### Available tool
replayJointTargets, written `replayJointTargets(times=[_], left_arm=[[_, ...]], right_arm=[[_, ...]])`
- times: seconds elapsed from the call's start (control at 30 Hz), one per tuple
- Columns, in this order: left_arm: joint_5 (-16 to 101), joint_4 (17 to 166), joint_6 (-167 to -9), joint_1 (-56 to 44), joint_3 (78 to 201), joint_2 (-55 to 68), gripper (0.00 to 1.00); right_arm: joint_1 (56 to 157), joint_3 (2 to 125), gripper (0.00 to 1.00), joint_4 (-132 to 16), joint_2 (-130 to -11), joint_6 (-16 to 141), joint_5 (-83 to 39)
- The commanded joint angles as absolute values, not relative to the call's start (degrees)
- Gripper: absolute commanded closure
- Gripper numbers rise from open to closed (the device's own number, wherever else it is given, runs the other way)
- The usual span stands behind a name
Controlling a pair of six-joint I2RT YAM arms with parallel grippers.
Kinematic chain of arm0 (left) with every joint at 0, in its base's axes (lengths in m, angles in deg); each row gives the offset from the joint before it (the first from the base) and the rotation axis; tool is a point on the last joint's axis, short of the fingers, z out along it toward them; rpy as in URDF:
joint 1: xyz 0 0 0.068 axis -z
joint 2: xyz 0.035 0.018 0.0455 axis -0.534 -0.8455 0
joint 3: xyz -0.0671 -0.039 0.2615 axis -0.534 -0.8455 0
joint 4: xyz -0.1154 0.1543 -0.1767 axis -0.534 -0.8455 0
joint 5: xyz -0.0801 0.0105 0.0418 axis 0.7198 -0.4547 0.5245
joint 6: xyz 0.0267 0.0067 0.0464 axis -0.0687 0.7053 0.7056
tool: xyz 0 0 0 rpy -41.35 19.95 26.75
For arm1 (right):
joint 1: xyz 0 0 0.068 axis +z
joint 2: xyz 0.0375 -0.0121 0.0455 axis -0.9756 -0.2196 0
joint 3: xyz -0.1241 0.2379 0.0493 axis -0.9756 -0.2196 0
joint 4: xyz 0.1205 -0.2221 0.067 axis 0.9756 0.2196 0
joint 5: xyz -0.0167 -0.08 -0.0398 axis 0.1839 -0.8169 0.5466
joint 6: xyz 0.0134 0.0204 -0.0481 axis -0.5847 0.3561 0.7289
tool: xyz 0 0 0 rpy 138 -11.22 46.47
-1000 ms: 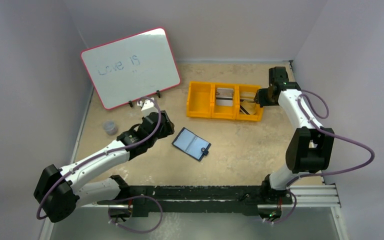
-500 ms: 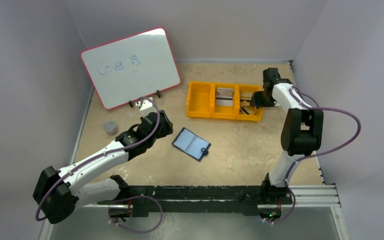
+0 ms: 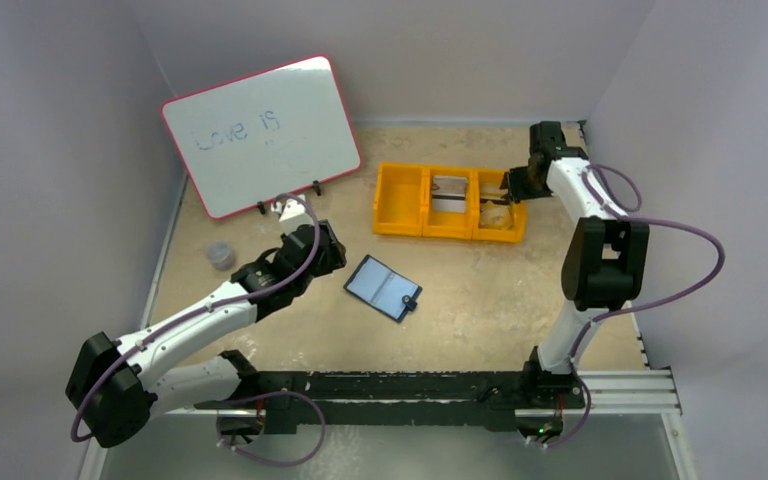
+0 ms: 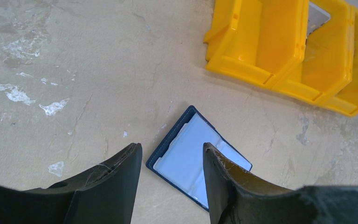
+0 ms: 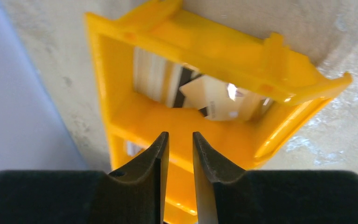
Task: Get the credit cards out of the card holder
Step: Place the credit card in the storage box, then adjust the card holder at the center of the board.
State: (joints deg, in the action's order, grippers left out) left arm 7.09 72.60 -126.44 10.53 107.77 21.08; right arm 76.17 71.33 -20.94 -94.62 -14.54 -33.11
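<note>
Right gripper (image 3: 513,187) had lifted off the tray's end compartment and sat back at its far rim; the dark-striped card it pinched a second earlier now lay loose in that compartment. Its fingers (image 5: 161,154) had parted to a narrow slit with nothing between them. Left arm, card holder and tray were unchanged in position.

Left gripper (image 4: 170,147): fingers spread wide, empty. Card holder (image 4: 191,158) lay open and flat on the table just beyond the fingertips, its near edge running into the gap between them, pale inner pockets up. No card could be made out in the pockets.

Counts:
- card holder: one.
- orange tray (image 3: 378,200): one, three compartments. It sat past the left fingertips, up and to the right; directly ahead of the right fingertips.
- credit cards (image 5: 209,95): in the compartment just ahead of the right fingers, one pale card lay tilted over what looked like a second, striped one; that count was not certain. One more (image 3: 448,190) lay in the middle compartment. The compartment farthest from the right fingers held none.
- whiteboard (image 3: 260,135): one, propped up, well behind the left fingers.
- small grey pot (image 3: 222,255): one, off to the side of the left gripper.
</note>
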Motion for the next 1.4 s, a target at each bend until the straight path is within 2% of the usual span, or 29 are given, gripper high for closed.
replayJointTargets(times=[0.0,0.03,0.13,0.2,0.27,0.37,0.4,0.43,0.5,0.6,0.7,0.73,1.0,1.17,1.37], left_arm=[[6.07,73.55,-126.31,10.19,109.92,21.57,0.49],[6.26,73.76,-126.33,10.17,109.89,21.43,0.49],[6.27,73.89,-125.63,10.24,109.99,20.83,0.49],[5.94,74.15,-124.55,10.04,109.72,20.28,0.46],[6.57,74.15,-123.64,9.33,110.17,18.99,0.44],[10.48,75.65,-121.63,7.71,110.46,15.70,0.39],[12.65,76.51,-121.23,6.82,110.51,14.34,0.38],[14.45,77.43,-120.97,6.15,110.45,13.06,0.38],[17.60,79.56,-120.20,5.21,110.27,10.27,0.38],[21.66,82.01,-118.71,4.75,110.34,6.40,0.38],[23.96,83.52,-119.16,4.65,109.39,5.26,0.39],[25.06,84.82,-119.21,4.64,108.45,5.37,0.39],[29.45,88.91,-120.33,4.46,105.03,1.23,0.38],[32.19,91.69,-120.72,4.41,103.59,-2.28,0.39],[40.25,96.70,-122.16,4.46,100.67,-2.34,0.49]], right_arm=[[75.87,78.37,0.72,-19.02,-92.84,-10.97,-37.07],[75.83,79.16,0.70,-18.97,-92.66,-9.92,-37.27],[76.02,80.79,0.75,-20.30,-91.04,-0.14,-39.82],[76.39,76.37,0.78,-27.09,-87.50,10.03,-36.30],[77.41,67.86,0.77,-36.12,-81.35,20.08,-31.10],[80.12,51.17,0.71,-47.83,-68.49,27.84,-22.55],[81.34,45.86,0.65,-51.73,-64.41,28.97,-19.47],[82.67,41.87,0.59,-52.99,-61.36,29.43,-17.38],[87.19,37.38,0.55,-52.23,-58.03,30.30,-15.50],[95.24,32.78,0.51,-51.15,-58.34,28.43,-15.86],[102.97,29.41,0.35,-51.89,-59.53,25.25,-18.47],[104.87,29.04,0.33,-51.47,-60.14,24.67,-19.97],[112.30,28.55,0.32,-50.80,-67.78,24.94,-19.57],[112.91,26.48,0.30,-52.96,-69.23,24.40,-19.25],[112.91,28.57,0.31,-56.15,-74.31,22.58,-19.79]])
